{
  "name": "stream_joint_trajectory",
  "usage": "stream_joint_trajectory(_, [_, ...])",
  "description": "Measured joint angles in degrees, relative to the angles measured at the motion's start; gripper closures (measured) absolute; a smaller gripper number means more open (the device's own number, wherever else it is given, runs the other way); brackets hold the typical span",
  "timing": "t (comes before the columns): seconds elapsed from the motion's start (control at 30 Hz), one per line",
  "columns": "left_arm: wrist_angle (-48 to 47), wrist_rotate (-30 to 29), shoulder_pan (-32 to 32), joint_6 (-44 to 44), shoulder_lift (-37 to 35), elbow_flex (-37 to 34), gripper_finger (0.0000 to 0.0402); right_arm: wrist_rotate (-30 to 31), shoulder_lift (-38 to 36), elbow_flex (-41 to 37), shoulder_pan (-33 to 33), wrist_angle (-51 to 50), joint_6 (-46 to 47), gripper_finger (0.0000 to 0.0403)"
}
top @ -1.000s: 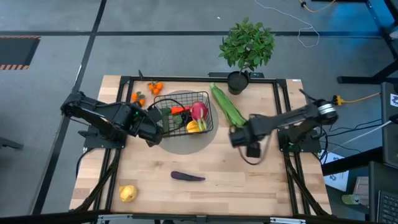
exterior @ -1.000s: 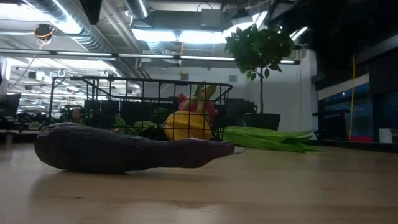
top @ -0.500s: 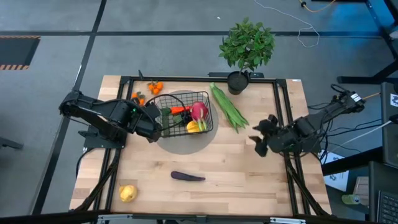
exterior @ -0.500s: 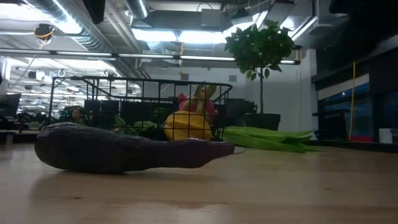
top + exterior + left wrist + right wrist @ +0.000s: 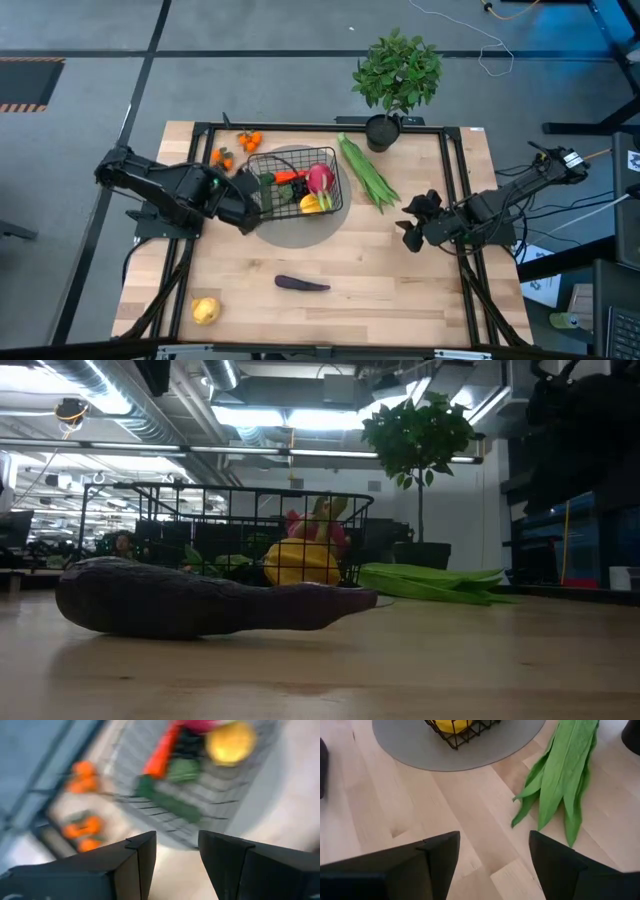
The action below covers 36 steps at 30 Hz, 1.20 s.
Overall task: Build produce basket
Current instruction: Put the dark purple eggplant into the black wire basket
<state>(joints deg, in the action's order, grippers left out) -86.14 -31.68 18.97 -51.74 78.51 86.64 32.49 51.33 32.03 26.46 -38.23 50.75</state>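
The black wire basket [image 5: 295,180] stands on a grey round mat [image 5: 300,225]. It holds a carrot [image 5: 160,750], a green cucumber [image 5: 172,802], a pink dragon fruit [image 5: 320,178] and a yellow fruit [image 5: 231,742]. My left gripper [image 5: 248,210] [image 5: 177,855] hovers open at the basket's left side, nothing between its fingers. The long green pods [image 5: 367,172] [image 5: 560,775] lie flat on the table right of the basket. My right gripper [image 5: 412,222] [image 5: 492,860] hangs open to the right of the pods. A purple eggplant [image 5: 301,284] [image 5: 200,605] lies toward the near edge.
Small oranges [image 5: 250,140] [image 5: 222,157] lie at the far left beside the basket. A yellow fruit [image 5: 205,310] sits at the near left corner. A potted plant [image 5: 397,80] stands at the far edge, behind the pods. Bare wood lies between the eggplant and the right edge.
My right gripper has drawn back from the near end of the pods toward the table's right edge, sinking and rolling as it went. The pods stay flat where they were. My left gripper keeps its place by the basket.
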Motion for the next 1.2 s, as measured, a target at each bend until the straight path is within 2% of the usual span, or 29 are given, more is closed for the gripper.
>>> stream_joint_trajectory(0.07, [8.44,3.31,0.88,2.90,0.02,-2.31,0.0266,-0.06,0.02,-0.26,-0.02,-0.07,0.00,0.0176])
stream_joint_trajectory(0.23, [39.97,13.24,2.99,16.19,2.21,-11.75,0.0266,-0.07,0.02,-0.28,-0.02,0.14,-0.24,0.0176])
stream_joint_trajectory(0.33, [50.60,15.45,4.12,19.15,5.66,-15.72,0.0266,-0.09,0.02,-0.28,-0.02,0.32,-0.61,0.0176])
stream_joint_trajectory(0.53, [53.14,21.52,7.82,17.60,16.15,-17.21,0.0266,-1.53,0.02,-0.28,-0.02,0.32,-4.07,0.0176])
stream_joint_trajectory(0.73, [60.33,21.68,11.35,19.31,23.73,-17.18,0.0266,-1.73,0.02,-0.27,-0.02,0.32,-4.62,0.0176])
stream_joint_trajectory(0.9, [60.48,19.30,12.30,19.30,26.52,-17.09,0.0266,-1.72,0.02,-0.26,-0.02,0.57,-4.51,0.0176])
stream_joint_trajectory(1.2, [60.34,18.49,12.03,19.30,29.56,-16.88,0.0266,-1.72,0.02,-0.26,-0.02,0.98,-3.22,0.0176])
